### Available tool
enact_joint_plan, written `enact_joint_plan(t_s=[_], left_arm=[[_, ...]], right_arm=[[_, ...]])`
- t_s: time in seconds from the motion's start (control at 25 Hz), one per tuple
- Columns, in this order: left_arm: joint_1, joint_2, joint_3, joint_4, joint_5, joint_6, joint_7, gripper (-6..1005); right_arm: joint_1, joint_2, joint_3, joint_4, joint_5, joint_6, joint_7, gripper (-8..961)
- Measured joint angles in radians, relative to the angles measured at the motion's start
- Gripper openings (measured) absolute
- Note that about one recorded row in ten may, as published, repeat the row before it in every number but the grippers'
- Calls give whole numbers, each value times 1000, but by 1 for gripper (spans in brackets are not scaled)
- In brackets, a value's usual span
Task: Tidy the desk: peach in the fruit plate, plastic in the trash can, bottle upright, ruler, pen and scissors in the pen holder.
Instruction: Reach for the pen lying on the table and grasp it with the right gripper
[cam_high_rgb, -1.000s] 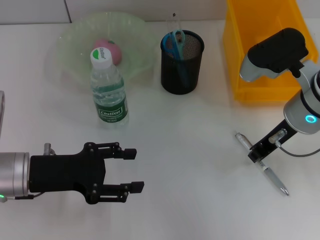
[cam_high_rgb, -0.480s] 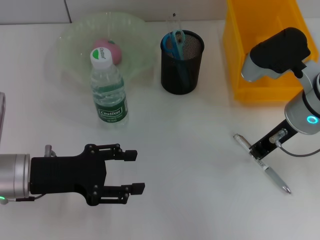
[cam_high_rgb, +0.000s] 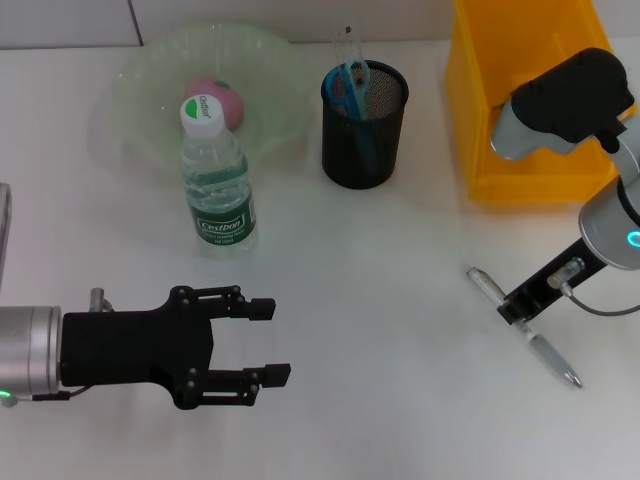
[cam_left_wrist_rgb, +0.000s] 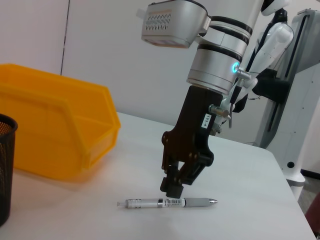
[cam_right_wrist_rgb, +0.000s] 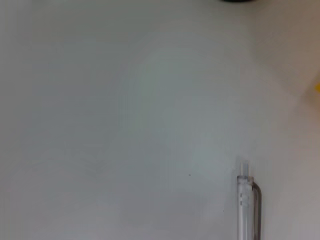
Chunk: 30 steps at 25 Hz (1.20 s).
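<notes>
The pen (cam_high_rgb: 525, 328) lies flat on the white desk at the right; it also shows in the left wrist view (cam_left_wrist_rgb: 165, 203) and the right wrist view (cam_right_wrist_rgb: 248, 207). My right gripper (cam_high_rgb: 512, 310) points down at its middle, its tip just above the pen in the left wrist view (cam_left_wrist_rgb: 174, 188). My left gripper (cam_high_rgb: 268, 342) is open and empty at the front left. The bottle (cam_high_rgb: 217, 180) stands upright. The peach (cam_high_rgb: 222, 100) lies in the green fruit plate (cam_high_rgb: 140, 90). The black mesh pen holder (cam_high_rgb: 364, 128) holds teal scissors (cam_high_rgb: 352, 85).
A yellow bin (cam_high_rgb: 530, 110) stands at the back right, close behind my right arm; it also shows in the left wrist view (cam_left_wrist_rgb: 55, 130). The desk's right edge is near the pen.
My right arm's upper part has shifted slightly to the right. The gripper tip stays over the pen, and the pen has not moved. The left arm has not moved.
</notes>
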Motion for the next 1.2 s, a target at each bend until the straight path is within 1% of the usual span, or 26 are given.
enact_joint_plan(t_s=[0.2,0.44,0.92,1.2], left_arm=[[-4,1,0,0,0,0,0,743],[-6,1,2,0,0,-14,0,743],[-12,0,6,0,-1,-28,0,743],[-13,0,6,0,-1,-39,0,743]], right_arm=[[0,0,-1,1,-3,-8,1,201],[-11,2,-8,7,-29,0,6,203],[-15,5,-9,17,-27,14,6,197],[-16,5,-11,43,-23,34,6,192]])
